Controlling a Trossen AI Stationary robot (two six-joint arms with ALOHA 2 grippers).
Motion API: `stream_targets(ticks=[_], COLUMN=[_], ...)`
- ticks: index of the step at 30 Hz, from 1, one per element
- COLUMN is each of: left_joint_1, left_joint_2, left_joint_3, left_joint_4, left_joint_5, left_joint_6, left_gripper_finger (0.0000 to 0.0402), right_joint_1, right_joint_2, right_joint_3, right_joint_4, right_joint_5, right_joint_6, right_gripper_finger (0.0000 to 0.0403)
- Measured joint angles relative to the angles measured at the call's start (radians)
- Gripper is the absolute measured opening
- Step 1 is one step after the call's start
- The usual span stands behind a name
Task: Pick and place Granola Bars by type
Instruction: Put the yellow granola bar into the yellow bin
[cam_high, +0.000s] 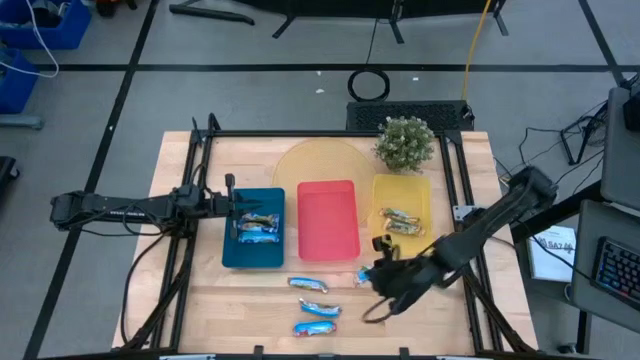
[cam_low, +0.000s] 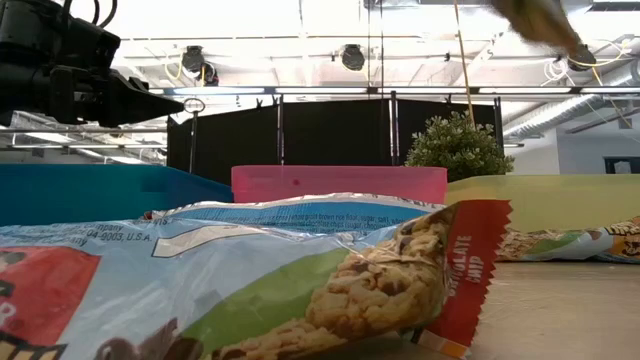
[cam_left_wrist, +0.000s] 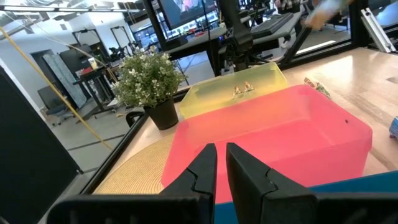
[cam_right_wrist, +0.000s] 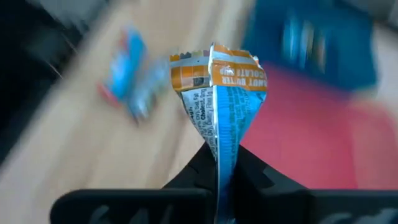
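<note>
So, high view: two blue bars (cam_high: 256, 228) lie in the blue tray (cam_high: 253, 258) and a brown pair (cam_high: 399, 221) in the yellow tray (cam_high: 402, 192); the red tray (cam_high: 328, 219) is bare. Three blue bars (cam_high: 311, 286) wait on the worktop (cam_high: 440, 320), so I judge the sorting about half done.
High view, room: the right tool (cam_high: 380, 278) is at the front of the worktop, just beyond the red tray's front corner, with bare wood around it; the left tool (cam_high: 232, 205) hangs over the blue tray's rim.
Low view: a loose wrapper (cam_low: 250, 280) fills the foreground; the trays' walls stand behind it.
Left wrist view: the left tool (cam_left_wrist: 221, 163) is nearly closed, grasping nothing.
Right wrist view: the right tool (cam_right_wrist: 216, 163) is clenched on a blue-and-orange bar (cam_right_wrist: 219, 93), lifted clear.
</note>
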Motion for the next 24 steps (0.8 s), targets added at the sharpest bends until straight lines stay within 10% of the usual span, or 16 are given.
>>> stream_targets(ticks=[6,18,24], left_joint_1=[0.000,0.000,0.000], left_joint_2=[0.000,0.000,0.000], left_joint_3=[0.000,0.000,0.000], left_joint_4=[0.000,-0.002,-0.003], left_joint_5=[0.000,0.000,0.000], left_joint_6=[0.001,-0.004,-0.006], left_gripper_finger=[0.0044,0.0044,0.0044], right_joint_1=[0.000,-0.142,-0.257], right_joint_2=[-0.307,-0.865,-0.926], right_joint_3=[-0.225,-0.703,-0.763], right_joint_4=[0.344,0.346,0.269], right_joint_5=[-0.003,0.158,0.226], right_joint_6=[-0.217,-0.057,0.036], right_gripper_finger=[0.0024,0.0023,0.0010])
